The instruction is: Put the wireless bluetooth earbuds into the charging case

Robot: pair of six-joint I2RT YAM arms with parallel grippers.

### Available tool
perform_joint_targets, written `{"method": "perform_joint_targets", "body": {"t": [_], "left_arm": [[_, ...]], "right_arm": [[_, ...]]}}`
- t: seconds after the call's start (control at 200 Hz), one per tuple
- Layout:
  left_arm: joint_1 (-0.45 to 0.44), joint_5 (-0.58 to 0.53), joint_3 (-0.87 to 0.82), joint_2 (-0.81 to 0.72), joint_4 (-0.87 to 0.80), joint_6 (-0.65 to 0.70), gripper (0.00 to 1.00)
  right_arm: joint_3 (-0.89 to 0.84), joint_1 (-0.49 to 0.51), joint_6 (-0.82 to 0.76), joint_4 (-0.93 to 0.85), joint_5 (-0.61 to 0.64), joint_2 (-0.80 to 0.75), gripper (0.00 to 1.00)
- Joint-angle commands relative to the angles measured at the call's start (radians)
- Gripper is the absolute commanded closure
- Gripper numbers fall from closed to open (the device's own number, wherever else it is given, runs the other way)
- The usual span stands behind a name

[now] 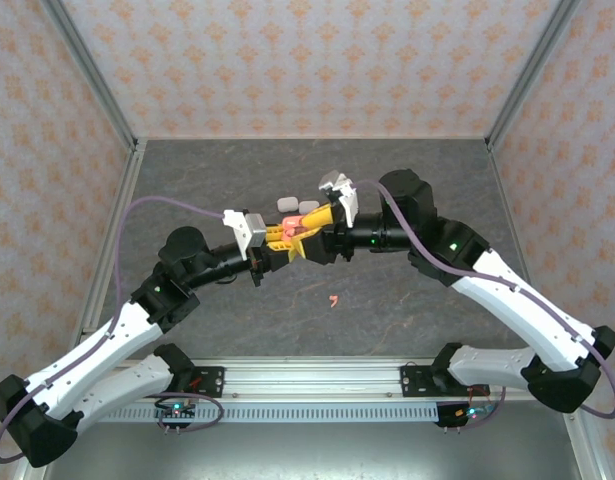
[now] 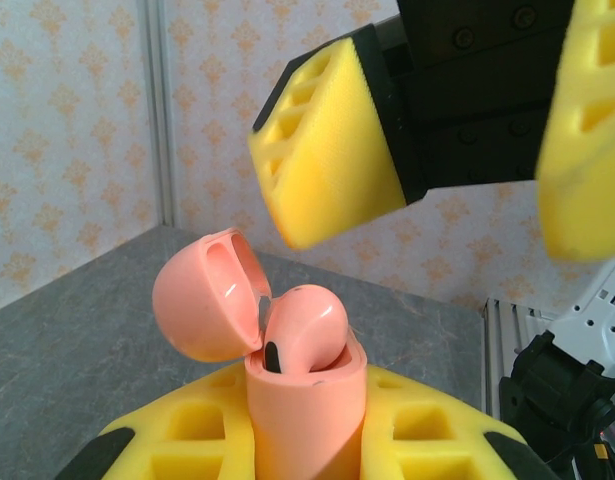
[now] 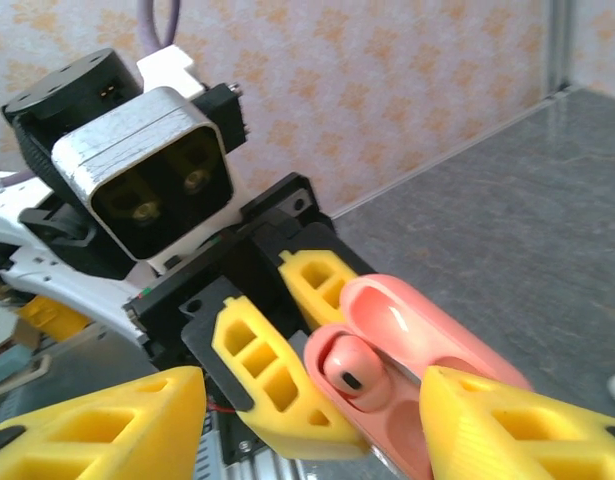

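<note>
left claw [image 2: 307, 440]: clamped on charging case [image 2: 307, 400], upright so its mouth faces up.
right claw [image 2: 457, 140]: spread wide, empty, over the seated earbud [image 2: 305, 325].
counter [image 1: 407, 300]: one loose earbud [image 1: 333, 300].

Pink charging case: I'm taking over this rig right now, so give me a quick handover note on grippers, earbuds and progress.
Left gripper: shut on the pink case, lid open.
Right gripper: open, fingers either side of the case.
Done: one pink earbud sits in the case.
Left: a second pink earbud lies on the table, nearer the arm bases; it probably needs fetching and inserting, then the lid shut.
</note>
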Motion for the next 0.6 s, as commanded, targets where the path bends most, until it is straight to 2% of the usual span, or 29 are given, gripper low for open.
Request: {"method": "perform_joint_targets", "body": {"t": [0.0,0.345,0.596], "left_arm": [[-0.006,-0.013,0.032,-0.01,-0.011,0.013,1.0],[-0.006,-0.048,-0.012,-0.067,-0.049,0.001,1.0],[-0.006,-0.067,-0.032,-0.102,-0.064,-0.002,1.0]], "right_arm": [[-0.004,0.004,-0.014,-0.007,0.16,-0.088,0.38],[-0.146,-0.048,0.12,-0.147,0.426,-0.164,0.33],[-0.296,-0.068,0.253,-0.185,0.499,-0.143,0.29]]}}
